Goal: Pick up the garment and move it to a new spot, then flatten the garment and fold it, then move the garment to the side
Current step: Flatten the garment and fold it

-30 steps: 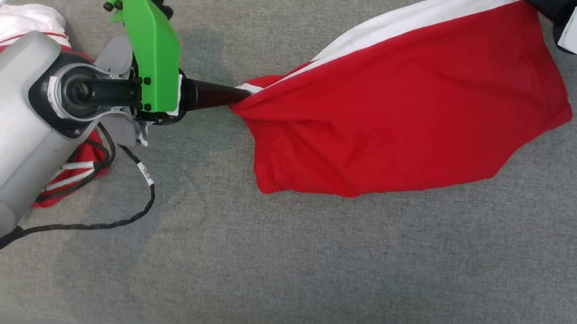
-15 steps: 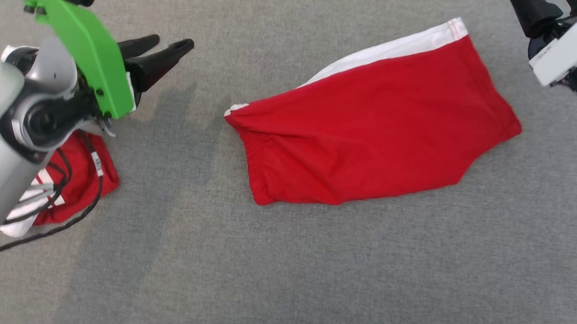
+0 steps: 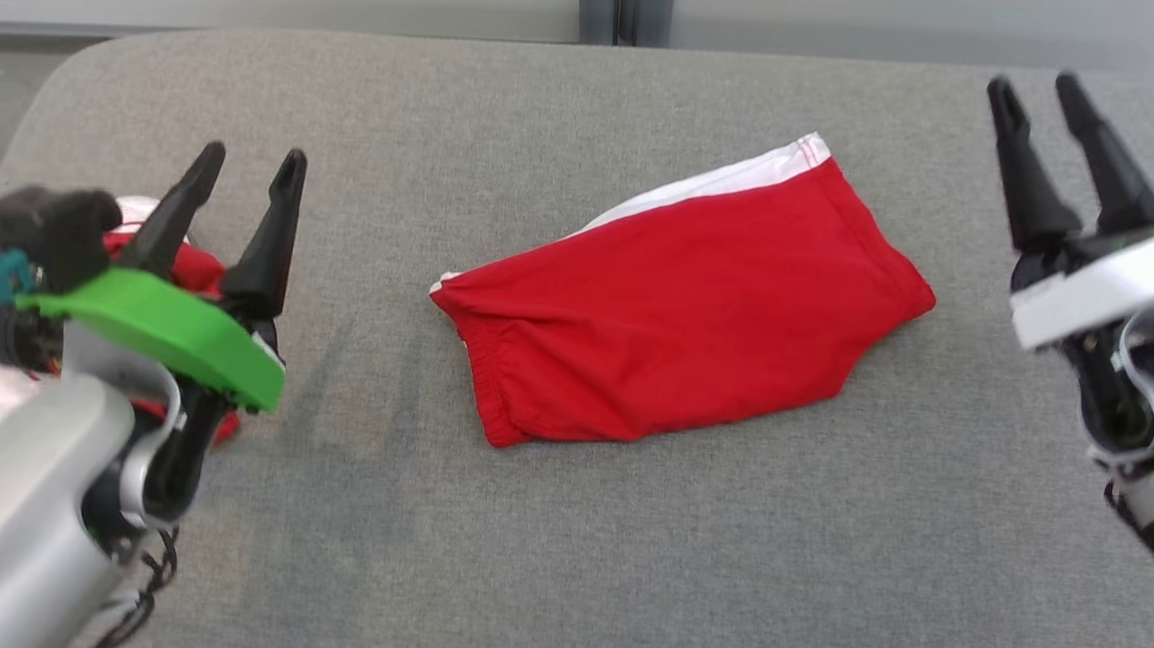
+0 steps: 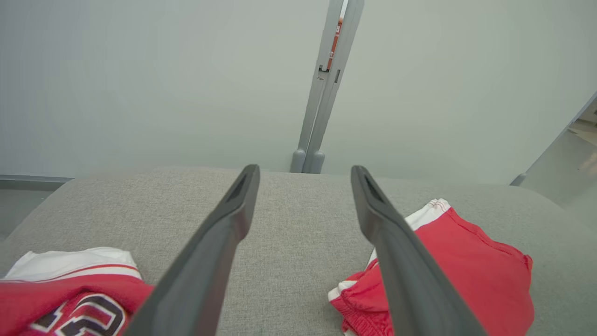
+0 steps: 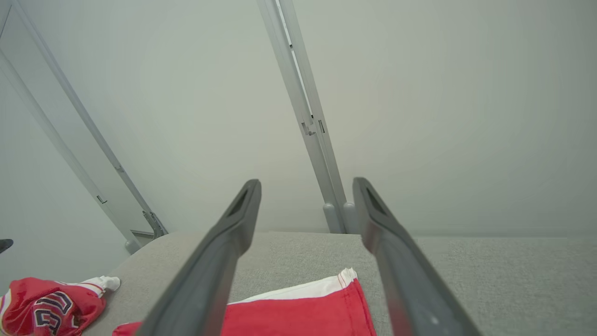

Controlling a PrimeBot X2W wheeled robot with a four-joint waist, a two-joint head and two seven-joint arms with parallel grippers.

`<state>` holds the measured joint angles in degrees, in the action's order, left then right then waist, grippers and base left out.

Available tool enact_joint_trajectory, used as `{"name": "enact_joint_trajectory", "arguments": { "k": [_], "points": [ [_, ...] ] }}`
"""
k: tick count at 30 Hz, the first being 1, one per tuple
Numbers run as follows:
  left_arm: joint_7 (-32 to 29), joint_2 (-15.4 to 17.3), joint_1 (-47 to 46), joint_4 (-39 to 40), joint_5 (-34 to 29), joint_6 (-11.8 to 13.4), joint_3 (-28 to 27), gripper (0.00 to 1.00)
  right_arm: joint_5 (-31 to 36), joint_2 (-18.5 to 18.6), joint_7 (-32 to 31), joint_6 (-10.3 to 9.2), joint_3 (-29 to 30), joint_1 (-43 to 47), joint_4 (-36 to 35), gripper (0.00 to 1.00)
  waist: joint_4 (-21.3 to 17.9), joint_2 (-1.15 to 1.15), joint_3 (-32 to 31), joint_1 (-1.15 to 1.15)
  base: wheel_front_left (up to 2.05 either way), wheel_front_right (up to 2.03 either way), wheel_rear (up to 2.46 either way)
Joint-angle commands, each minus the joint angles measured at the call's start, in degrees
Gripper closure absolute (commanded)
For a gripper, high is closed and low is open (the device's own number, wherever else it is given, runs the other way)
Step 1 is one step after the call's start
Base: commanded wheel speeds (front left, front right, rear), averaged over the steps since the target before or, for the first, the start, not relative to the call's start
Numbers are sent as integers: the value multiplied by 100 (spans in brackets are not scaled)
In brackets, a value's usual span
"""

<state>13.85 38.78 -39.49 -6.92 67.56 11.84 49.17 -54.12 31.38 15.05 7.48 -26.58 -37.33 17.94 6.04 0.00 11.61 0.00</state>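
Observation:
The garment [image 3: 683, 305], red shorts with a white band along the far edge, lies folded on the middle of the grey table [image 3: 565, 524]. It also shows at the lower right of the left wrist view [image 4: 471, 266] and at the bottom of the right wrist view [image 5: 298, 312]. My left gripper [image 3: 249, 166] hovers open to the left of the garment, fingers pointing away from me, holding nothing. At the right, my right gripper [image 3: 1035, 87] is raised and open, apart from the garment. Both pairs of fingers [image 4: 224, 233] [image 5: 228, 238] stand wide with nothing between them.
Another red and white garment with lettering [image 3: 0, 259] lies crumpled at the table's left edge, behind my left arm; the wrist views show it as well [image 4: 70, 298] [image 5: 46, 303]. A pale wall with a grey post [image 3: 624, 6] stands behind the table.
Both grippers let go of the garment, which dropped flat on the table. Both arms drew back to the sides and raised their fingers. The head camera tilted up, bringing the wall into view.

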Motion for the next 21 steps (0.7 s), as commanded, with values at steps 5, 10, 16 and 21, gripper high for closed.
{"name": "enact_joint_trajectory", "arguments": {
  "k": [5,10,16,21],
  "points": [
    [129,-457,1165,647,-965,492,-1019,0,418,-301,15,2,458,827,-57,0,88,0,-141,0,0,0,0],
    [134,-1350,2320,1084,-1955,345,-2073,0,546,-376,15,2,639,1030,127,0,327,0,-51,0,0,0,0],
    [135,-2270,3024,1047,-2972,-273,-2601,0,391,-225,16,2,578,792,824,0,838,0,119,0,0,0,0],
    [136,-2744,3230,894,-3571,-682,-2783,0,113,-31,-168,2,211,362,1795,0,1241,0,279,0,0,0,0]
  ]
}}
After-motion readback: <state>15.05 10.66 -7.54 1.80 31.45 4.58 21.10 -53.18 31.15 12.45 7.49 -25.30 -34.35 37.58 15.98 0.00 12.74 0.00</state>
